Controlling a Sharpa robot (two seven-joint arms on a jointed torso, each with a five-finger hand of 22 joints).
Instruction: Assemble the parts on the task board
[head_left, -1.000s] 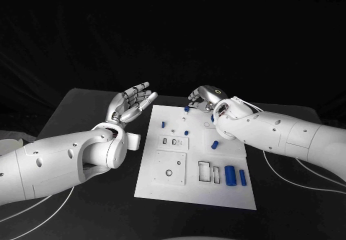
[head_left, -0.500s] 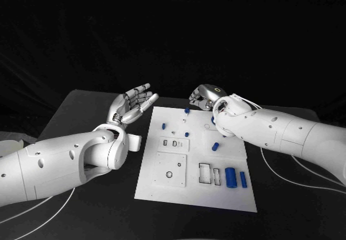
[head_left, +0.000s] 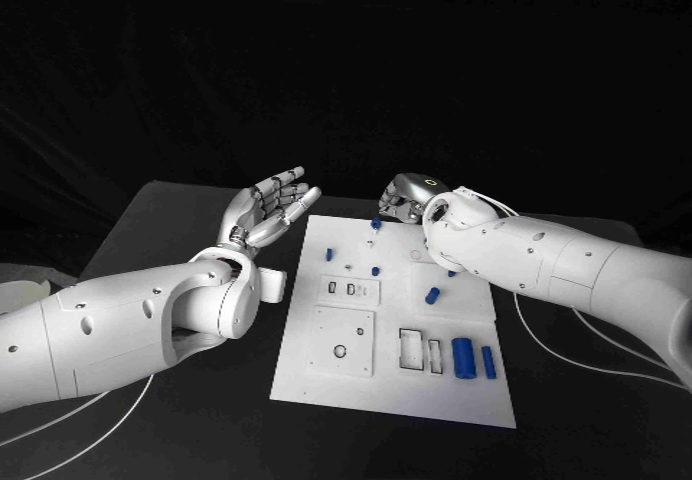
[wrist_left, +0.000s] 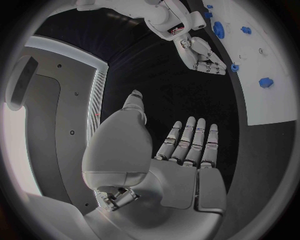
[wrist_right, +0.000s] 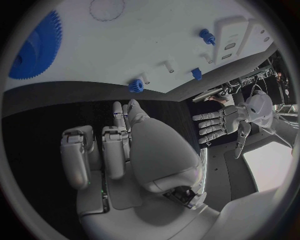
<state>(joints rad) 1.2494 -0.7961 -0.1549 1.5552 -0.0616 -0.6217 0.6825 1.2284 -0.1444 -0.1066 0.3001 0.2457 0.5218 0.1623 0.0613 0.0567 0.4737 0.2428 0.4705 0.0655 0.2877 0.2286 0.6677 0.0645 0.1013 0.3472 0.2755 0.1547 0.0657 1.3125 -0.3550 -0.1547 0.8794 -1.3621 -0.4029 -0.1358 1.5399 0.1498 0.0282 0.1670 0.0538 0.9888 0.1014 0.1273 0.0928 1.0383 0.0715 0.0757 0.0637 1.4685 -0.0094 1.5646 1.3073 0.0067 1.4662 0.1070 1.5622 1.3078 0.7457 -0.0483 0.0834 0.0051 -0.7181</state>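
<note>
Hovering at the far edge of the task board (head_left: 325, 385), our right hand (head_left: 408, 194) curls its fingers beside a small blue gear (head_left: 375, 226); whether it touches or holds that part we cannot tell. Our left hand (head_left: 268, 208) stands open and empty off the board's far left corner. The gear looks light, stiff and slippery, so we judge a pinch across its toothed rim best. Against a second ago, the right hand has edged slightly nearer; the left has barely moved
</note>
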